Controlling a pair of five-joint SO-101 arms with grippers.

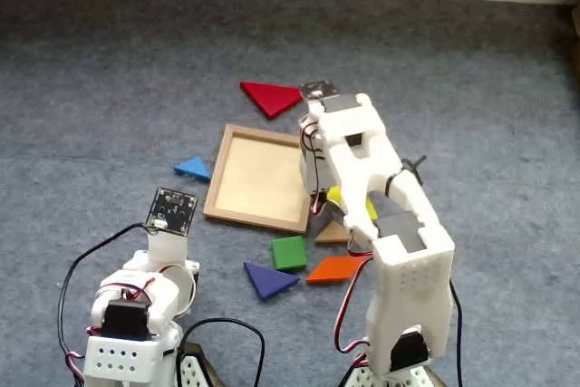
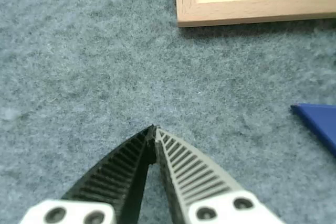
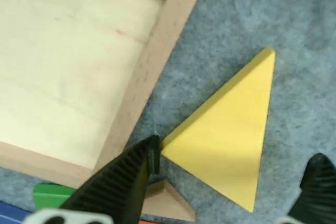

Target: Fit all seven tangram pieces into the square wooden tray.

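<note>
The right end effector (image 3: pixel 236 161) is spread open, grasping nothing; the yellow triangle (image 3: pixel 226 145) lies on the tabletop (image 3: pixel 294 19) between its jaws, one fingertip (image 3: pixel 149 153) at the piece's corner, just beside the rim of the square wooden tray (image 3: pixel 157 61). Closing on that corner instead of a flat edge may spin or eject the piece, or drag the fingertip against the tray rim. The left end effector (image 2: pixel 153 129) is clenched, empty, with the tray ahead.

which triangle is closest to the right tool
The yellow triangle, lying between the open fingers of the right tool beside the tray. The brown triangle sits outside; the red triangle, light blue triangle and dark blue triangle lie farther off.
</note>
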